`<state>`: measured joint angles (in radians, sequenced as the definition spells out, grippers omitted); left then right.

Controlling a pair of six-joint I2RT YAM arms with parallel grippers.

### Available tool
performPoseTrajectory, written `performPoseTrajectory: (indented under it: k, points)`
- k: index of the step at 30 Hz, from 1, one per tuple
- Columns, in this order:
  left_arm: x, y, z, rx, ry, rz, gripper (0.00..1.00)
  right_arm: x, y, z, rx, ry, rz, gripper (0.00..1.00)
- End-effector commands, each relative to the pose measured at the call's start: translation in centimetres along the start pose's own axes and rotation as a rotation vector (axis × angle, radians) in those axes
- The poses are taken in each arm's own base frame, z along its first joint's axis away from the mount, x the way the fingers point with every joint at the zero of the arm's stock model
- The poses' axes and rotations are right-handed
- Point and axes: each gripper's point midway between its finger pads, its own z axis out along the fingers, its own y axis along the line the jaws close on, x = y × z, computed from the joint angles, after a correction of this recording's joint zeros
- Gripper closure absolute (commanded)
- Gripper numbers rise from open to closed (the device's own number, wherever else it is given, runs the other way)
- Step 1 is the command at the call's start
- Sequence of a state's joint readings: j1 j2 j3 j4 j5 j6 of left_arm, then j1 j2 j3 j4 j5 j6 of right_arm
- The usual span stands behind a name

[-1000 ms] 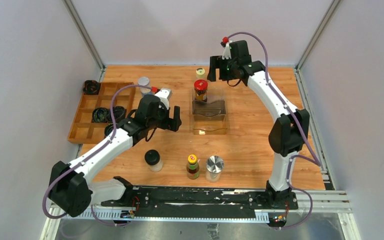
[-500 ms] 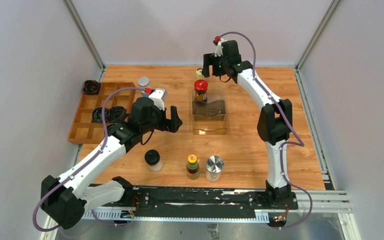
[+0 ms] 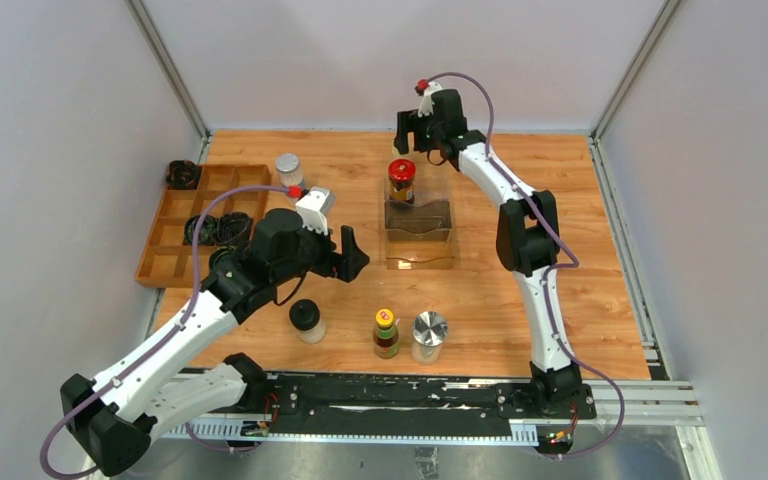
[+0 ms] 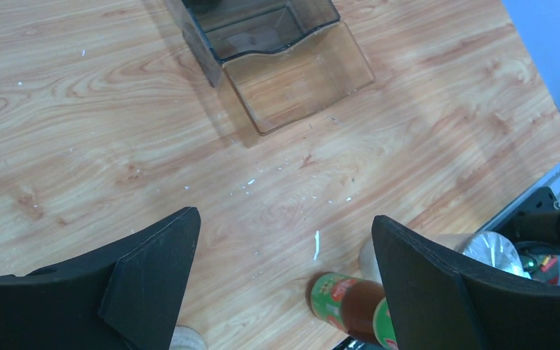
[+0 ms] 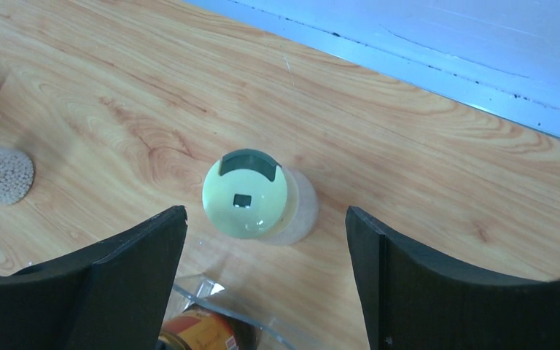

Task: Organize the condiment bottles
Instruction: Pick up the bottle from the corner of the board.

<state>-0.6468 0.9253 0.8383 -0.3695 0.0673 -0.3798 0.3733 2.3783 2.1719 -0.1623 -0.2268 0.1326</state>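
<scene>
The left arm (image 3: 175, 335) rises from its base at 7 o'clock and reaches in a long diagonal toward the middle of the worktop (image 3: 490, 290). Its wrist is turned so that the left jaws face 3 o'clock. They stand spread wide and hold nothing. In the left wrist view mostly bare wood lies between the two black fingers (image 4: 146, 284), with the sauce bottle's end and the edge of a jar low in the view.

The right arm (image 3: 520, 225) climbs from its base at 5 o'clock, bends at the elbow and stretches to the far edge at 12 o'clock. The right jaws are also spread wide and empty. In the right wrist view the yellow-capped shaker (image 5: 251, 193) stands upright below and between them, untouched.

The red-lidded jar (image 3: 401, 180) stands in the far end of the clear bin (image 3: 420, 264), just past centre toward 12 o'clock. The black-capped jar (image 3: 306, 320), brown sauce bottle (image 3: 386, 333) and silver-lidded jar (image 3: 429, 336) stand in a row at 6 o'clock. The blue-labelled jar (image 3: 288, 168) is at 11 o'clock, near the far corner of the wooden tray (image 3: 150, 262), which lies at 9 o'clock.

From above, the right wrist covers the shaker. In the right wrist view the blue-labelled jar is cut off at the left edge and the red-lidded jar shows only as a sliver at the bottom. In the left wrist view the sauce bottle is partly behind the right finger, and the silver lid barely shows past it. The left arm hides part of the tray, where black coiled bundles (image 3: 215, 230) lie.
</scene>
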Motion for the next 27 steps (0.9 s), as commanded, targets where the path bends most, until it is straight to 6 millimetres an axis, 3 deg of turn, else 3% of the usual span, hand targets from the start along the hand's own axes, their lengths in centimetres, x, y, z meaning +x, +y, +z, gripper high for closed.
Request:
performPoseTrajectory:
  k: [1,13,27]
  points:
    - [0.9,-0.3,-0.9,0.005,0.019,-0.009,0.06,-2.7,1.6,0.8,-0.053,-0.09,-0.051,0.14]
    - [1.7,-0.9,-0.5,0.037,0.047,-0.015,0.06,-1.2,1.9,3.4,-0.083,-0.069,-0.058,0.14]
    - [1.2,-1.4,-0.4,0.061,0.044,0.001,0.06,0.7,0.7,4.7,-0.043,-0.034,-0.079,0.18]
